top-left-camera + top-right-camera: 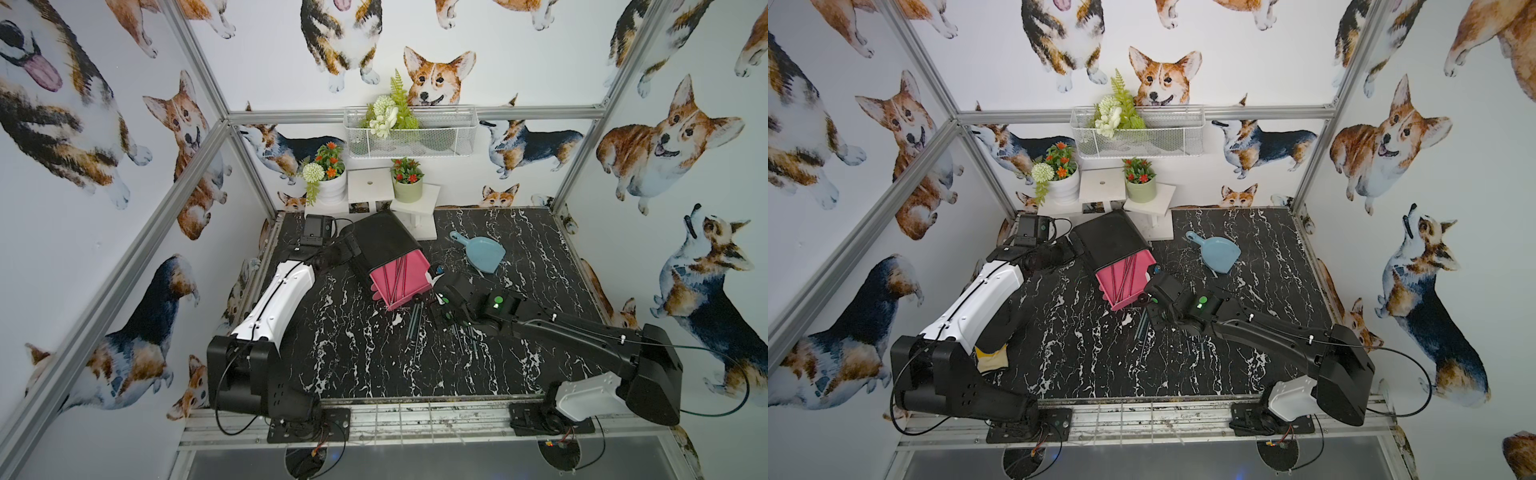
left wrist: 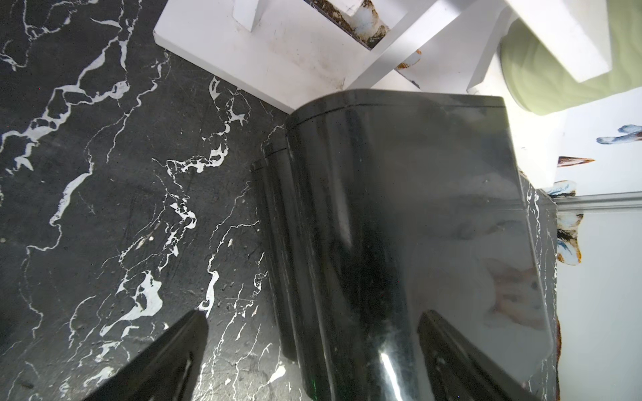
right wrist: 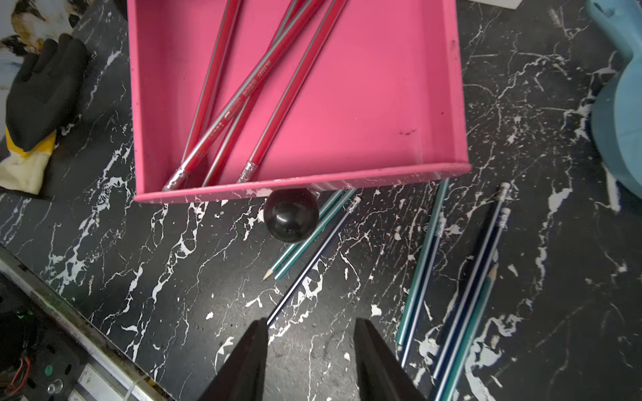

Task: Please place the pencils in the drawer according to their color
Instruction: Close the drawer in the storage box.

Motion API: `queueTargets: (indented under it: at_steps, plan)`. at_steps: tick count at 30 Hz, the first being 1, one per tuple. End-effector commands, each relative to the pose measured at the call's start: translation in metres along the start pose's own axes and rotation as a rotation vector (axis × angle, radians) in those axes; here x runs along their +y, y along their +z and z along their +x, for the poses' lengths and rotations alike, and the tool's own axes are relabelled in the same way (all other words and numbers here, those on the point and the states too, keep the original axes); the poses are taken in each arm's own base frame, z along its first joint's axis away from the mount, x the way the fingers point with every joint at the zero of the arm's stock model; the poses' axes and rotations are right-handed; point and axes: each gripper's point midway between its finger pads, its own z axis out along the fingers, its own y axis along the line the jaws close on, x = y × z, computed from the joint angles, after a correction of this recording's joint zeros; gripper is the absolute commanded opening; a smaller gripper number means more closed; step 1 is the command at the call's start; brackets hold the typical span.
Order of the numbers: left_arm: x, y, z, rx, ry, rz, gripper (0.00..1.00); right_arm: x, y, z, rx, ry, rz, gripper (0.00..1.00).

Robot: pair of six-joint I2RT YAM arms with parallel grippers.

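Note:
The drawer chest (image 1: pixel 384 241) is black and stands at the back middle, with its top pink drawer (image 3: pixel 364 86) pulled out. Several red pencils (image 3: pixel 222 69) lie in that drawer. Below its black knob (image 3: pixel 291 214), teal pencils (image 3: pixel 312 236) and a dark blue pencil (image 3: pixel 312 267) lie on the table, with more teal and dark ones (image 3: pixel 462 295) beside them. My right gripper (image 3: pixel 311 323) hangs over the table in front of the knob, its jaws part-way apart with nothing between them. My left gripper (image 2: pixel 312 314) is open wide around the chest's left side (image 2: pixel 382 208).
A blue dustpan (image 1: pixel 482 253) lies right of the chest. A white stand with plant pots (image 1: pixel 374 191) is just behind it. A black and yellow glove (image 1: pixel 992 357) lies under the left arm. The table's metal rail (image 1: pixel 415 415) runs along the front.

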Motion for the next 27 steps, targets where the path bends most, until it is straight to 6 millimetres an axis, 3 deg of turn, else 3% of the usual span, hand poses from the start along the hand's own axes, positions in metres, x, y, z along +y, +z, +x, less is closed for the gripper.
queueTargets:
  at_steps: [1, 8, 13, 27]
  plan:
    - [-0.001, -0.002, -0.004, -0.015, 0.001, 0.001, 1.00, 0.010, 0.004, -0.022, -0.119, 0.038, -0.055, 0.46]
    - [-0.001, -0.001, -0.003, -0.013, -0.003, 0.001, 1.00, 0.013, 0.033, -0.005, -0.074, -0.004, -0.058, 0.46]
    - [-0.001, -0.003, -0.004, -0.017, -0.001, 0.003, 1.00, 0.013, 0.044, -0.007, -0.084, -0.036, -0.041, 0.46]
    - [-0.001, -0.002, -0.003, -0.014, 0.001, 0.005, 1.00, 0.007, 0.049, -0.059, -0.185, -0.068, -0.005, 0.42]
